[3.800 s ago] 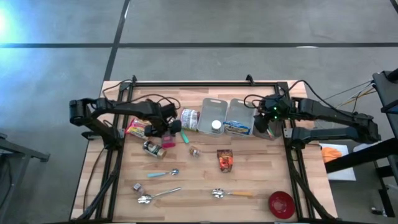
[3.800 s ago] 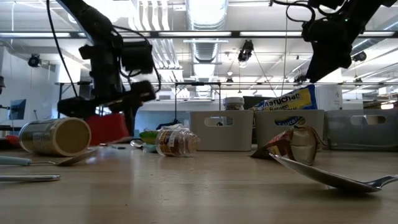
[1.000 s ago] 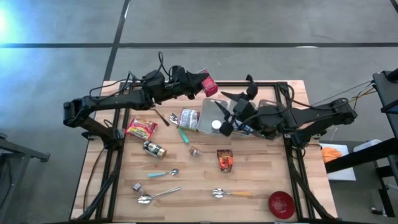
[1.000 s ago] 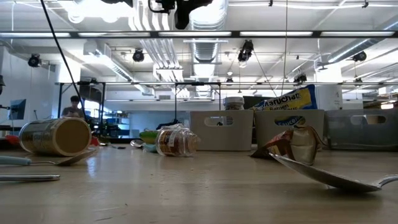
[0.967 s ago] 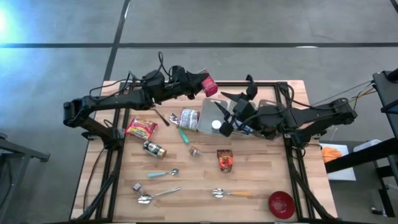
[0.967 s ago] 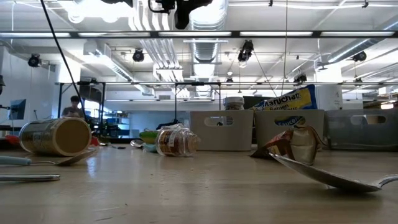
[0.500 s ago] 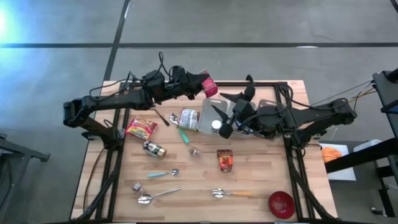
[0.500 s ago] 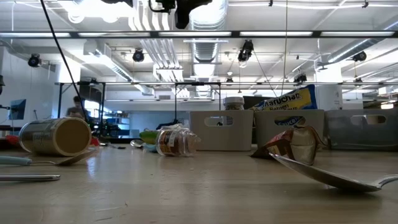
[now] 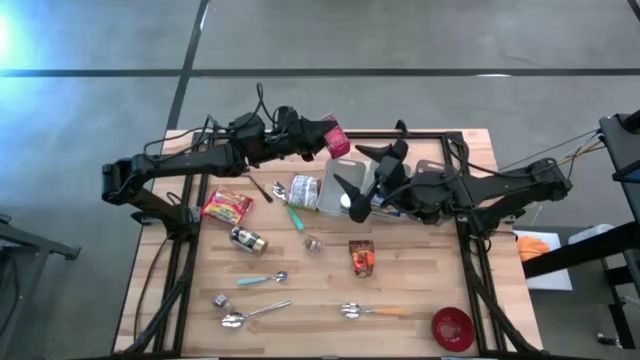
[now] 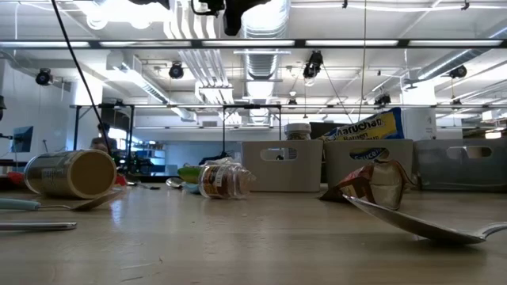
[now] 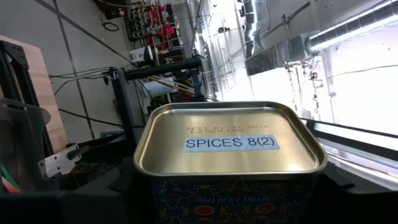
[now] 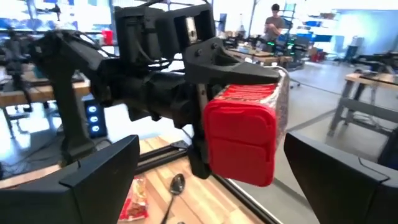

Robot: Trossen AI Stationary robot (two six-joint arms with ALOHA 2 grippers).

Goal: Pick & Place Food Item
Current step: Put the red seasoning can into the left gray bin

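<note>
- red-lidded spice tin (image 9: 335, 137), gold base up in the left wrist view, clamped in the left gripper (image 9: 325, 136), raised above the far edge of the table (image 9: 300, 330).
- right gripper (image 9: 362, 176) with fingers spread wide, empty, facing the tin, hovering above the bins.
- step in hand, by the look of it: a handover in mid air, tin offered by the left arm, right claw lined up but not yet around it.
- next move likely calls for bringing the open fingers around the red lid (image 12: 241, 144), closing squarely on its flat sides, then releasing on the left only once the grip is firm; otherwise risk of dropping the tin.
- left bin (image 9: 335, 165): white-capped jar (image 9: 346, 203) standing inside, partly under the right claw.
- middle bin (image 9: 392, 205): blue and yellow packet (image 10: 366, 127) leaning in it, sticking up over the rim in the low view.
- loose on the table: can (image 9: 304, 190), red packet (image 9: 226, 206), small jar (image 9: 246, 240), crumpled wrapper (image 9: 362, 257), spoons, red bowl (image 9: 452, 327).
</note>
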